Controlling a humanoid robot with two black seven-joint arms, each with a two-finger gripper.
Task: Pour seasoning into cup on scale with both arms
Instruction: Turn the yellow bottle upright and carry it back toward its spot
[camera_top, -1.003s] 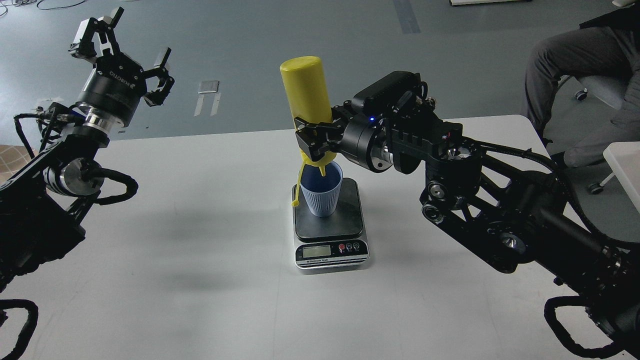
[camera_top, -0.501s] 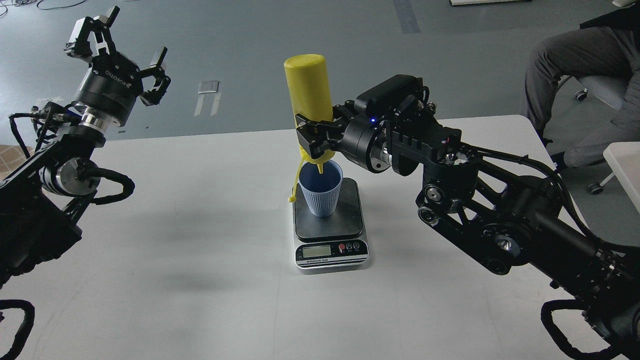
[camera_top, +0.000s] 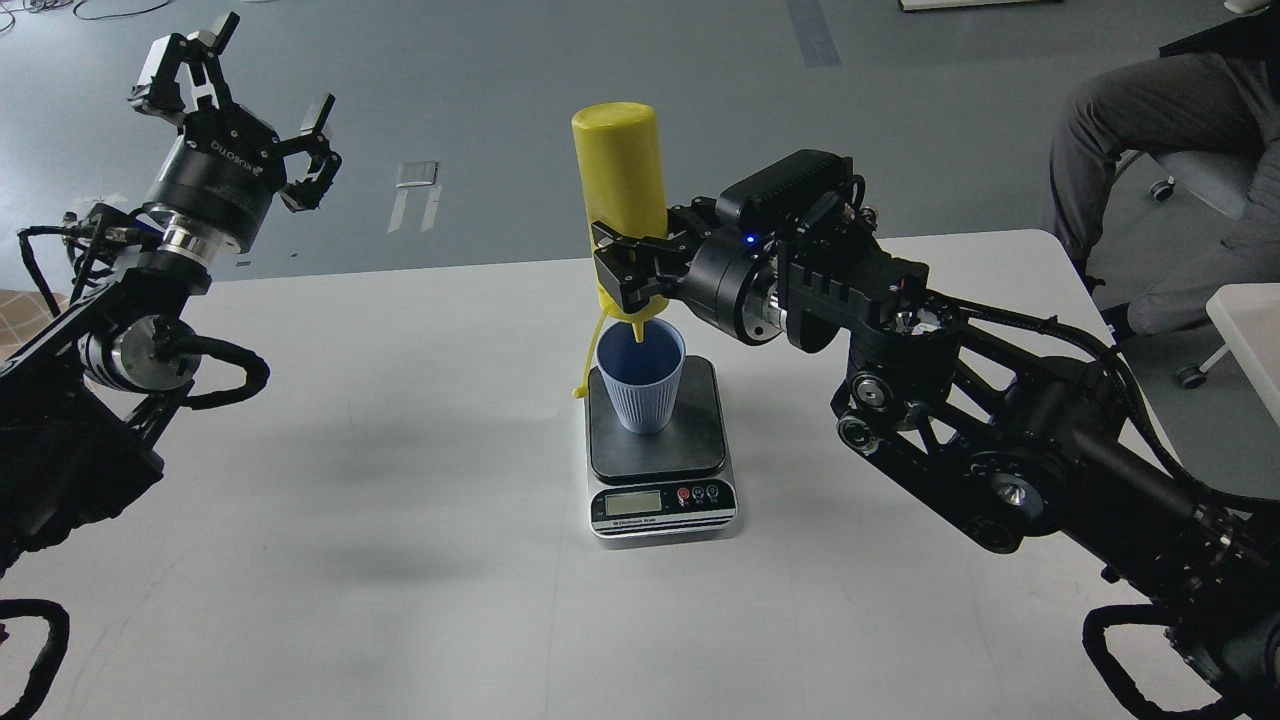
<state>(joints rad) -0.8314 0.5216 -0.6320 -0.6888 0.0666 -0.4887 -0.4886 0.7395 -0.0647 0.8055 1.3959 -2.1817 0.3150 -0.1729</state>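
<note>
Now | seasoning bottle near-vertical, inverted | nozzle down over cup

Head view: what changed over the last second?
The right gripper, shut on the inverted seasoning bottle, brought it from a lean to nearly vertical and slightly right, nozzle lifted to just above the cup's rim. The left gripper, open and empty, drifted slightly left. Cup and scale stayed put; nothing grasped or released.
</note>
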